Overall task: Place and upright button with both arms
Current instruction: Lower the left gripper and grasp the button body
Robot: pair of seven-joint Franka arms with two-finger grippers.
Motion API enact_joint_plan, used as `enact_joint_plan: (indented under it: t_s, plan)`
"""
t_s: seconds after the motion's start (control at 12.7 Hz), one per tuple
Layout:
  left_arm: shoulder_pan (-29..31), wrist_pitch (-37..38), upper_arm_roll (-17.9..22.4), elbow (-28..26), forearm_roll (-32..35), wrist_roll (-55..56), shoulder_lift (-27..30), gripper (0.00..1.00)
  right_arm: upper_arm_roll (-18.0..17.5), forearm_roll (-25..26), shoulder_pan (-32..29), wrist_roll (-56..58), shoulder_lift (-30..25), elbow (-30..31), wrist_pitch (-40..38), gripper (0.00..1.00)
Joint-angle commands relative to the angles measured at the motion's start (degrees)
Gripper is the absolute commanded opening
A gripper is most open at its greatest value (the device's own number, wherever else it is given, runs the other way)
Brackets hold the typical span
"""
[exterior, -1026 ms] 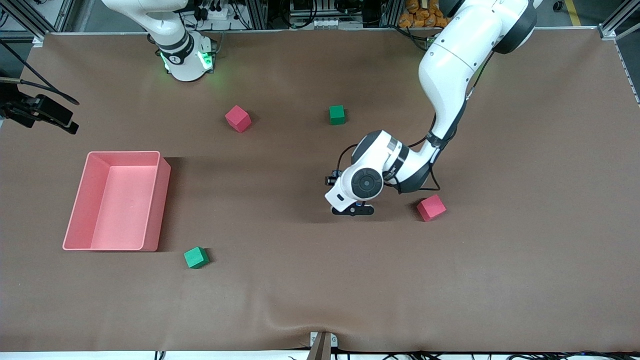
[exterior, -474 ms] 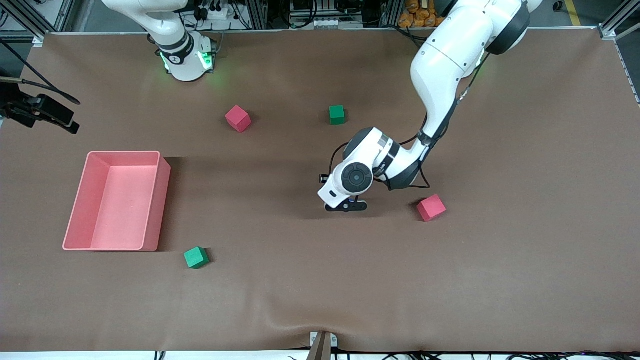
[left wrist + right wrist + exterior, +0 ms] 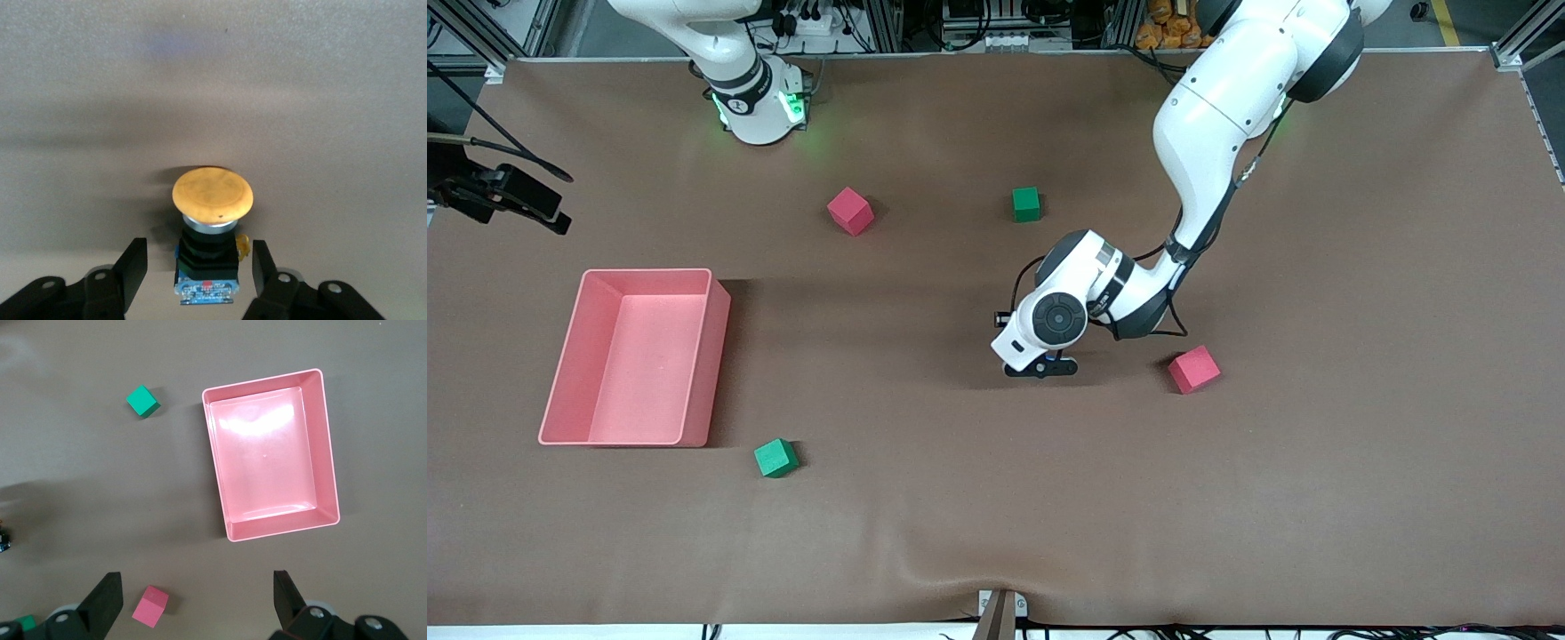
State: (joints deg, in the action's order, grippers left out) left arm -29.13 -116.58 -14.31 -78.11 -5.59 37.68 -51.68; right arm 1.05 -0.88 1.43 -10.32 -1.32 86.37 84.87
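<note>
The left gripper (image 3: 1040, 367) has drifted toward nine o'clock at mid-bench, its part-closed jaws flanking the button (image 3: 212, 227), not yet gripping. Close squarely on the black body. The right gripper (image 3: 193, 597) waits, spread wide.

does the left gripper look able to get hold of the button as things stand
Probably yes. In the left wrist view the left gripper is down at the table with one finger on each side of the button, gaps showing on both sides. Nothing lies between the fingers and its black body, so closing should catch it.
</note>
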Motion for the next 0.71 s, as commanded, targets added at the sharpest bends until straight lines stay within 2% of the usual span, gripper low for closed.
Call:
enact_joint_plan:
  t_s: [0.0, 0.16, 0.24, 0.63]
  plan:
    - [-0.84, 0.04, 0.34, 1.73, 0.32, 0.91, -1.23, 0.54, 0.18, 0.62, 0.24, 0.65, -1.76, 1.88, 0.83, 1.0]
    - [-1.53, 0.04, 0.34, 1.73, 0.4, 1.08, -1.31, 0.12, 0.27, 0.53, -0.02, 0.65, -1.67, 1.79, 0.56, 1.0]
    - [-1.45, 0.04, 0.34, 1.73, 0.32, 1.08, -1.23, 0.0, 0.27, 0.61, -0.02, 0.65, -1.67, 1.7, 0.56, 1.0]
    - [-1.54, 0.04, 0.25, 1.99, 0.32, 5.38, 0.44, 0.0, 0.27, 0.62, 0.06, 0.65, -1.58, 1.61, 0.48, 1.0]
